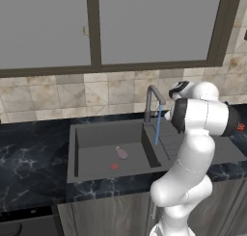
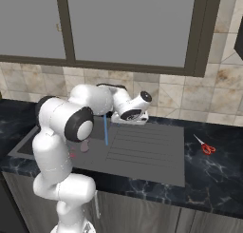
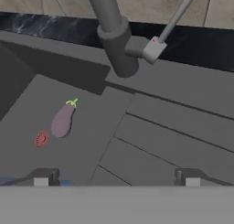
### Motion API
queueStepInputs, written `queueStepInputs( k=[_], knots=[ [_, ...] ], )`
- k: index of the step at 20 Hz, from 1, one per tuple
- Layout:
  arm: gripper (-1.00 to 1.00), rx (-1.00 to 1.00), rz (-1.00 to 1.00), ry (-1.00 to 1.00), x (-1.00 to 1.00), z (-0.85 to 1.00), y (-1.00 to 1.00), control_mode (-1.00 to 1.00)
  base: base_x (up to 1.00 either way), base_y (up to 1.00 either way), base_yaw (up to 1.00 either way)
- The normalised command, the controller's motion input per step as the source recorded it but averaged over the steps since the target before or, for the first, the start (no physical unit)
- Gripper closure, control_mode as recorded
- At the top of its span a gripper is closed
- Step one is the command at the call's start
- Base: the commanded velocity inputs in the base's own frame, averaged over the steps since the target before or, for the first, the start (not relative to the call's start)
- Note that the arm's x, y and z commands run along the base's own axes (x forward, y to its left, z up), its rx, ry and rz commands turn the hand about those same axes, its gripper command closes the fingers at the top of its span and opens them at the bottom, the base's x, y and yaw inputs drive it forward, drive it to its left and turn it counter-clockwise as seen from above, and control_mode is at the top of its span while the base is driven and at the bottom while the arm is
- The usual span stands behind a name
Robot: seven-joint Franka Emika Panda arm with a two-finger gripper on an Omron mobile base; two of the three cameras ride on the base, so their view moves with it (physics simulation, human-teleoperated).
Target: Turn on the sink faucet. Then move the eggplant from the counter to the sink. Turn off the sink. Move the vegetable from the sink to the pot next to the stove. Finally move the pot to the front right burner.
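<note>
The dark grey sink faucet stands behind the sink, and a thin blue stream of water falls from its spout. The pale purple eggplant lies on the basin floor beside the small red drain. In the hand view, my gripper is open and empty. It hovers over the ribbed drainboard, facing the faucet column and its thin side lever, with the eggplant to the left. My hand sits just right of the stream. The pot and stove are out of view.
Red-handled scissors lie on the black marble counter right of the drainboard. A tiled wall and a grey-paned window rise behind the sink. My own arm stands in front of the drainboard.
</note>
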Motion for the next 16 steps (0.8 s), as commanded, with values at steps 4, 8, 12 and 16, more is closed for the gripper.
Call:
queueStepInputs(
  k=[4, 8, 12, 16],
  knots=[
    [-1.0, 0.03, 0.18, -0.2, 0.4, -0.01, 0.0, -1.0, 0.0, 0.0, 0.0],
    [-1.0, 0.0, 0.1, -0.09, 0.2, -0.12, 0.0, -1.0, 0.0, 0.0, 0.0],
    [-1.0, 0.0, 0.06, -0.1, 0.42, -0.08, 0.0, -1.0, 0.0, 0.0, 0.0],
    [-1.0, 0.0, 0.06, -0.17, 0.44, -0.11, 0.0, -1.0, 0.0, 0.0, 0.0]
  ],
)
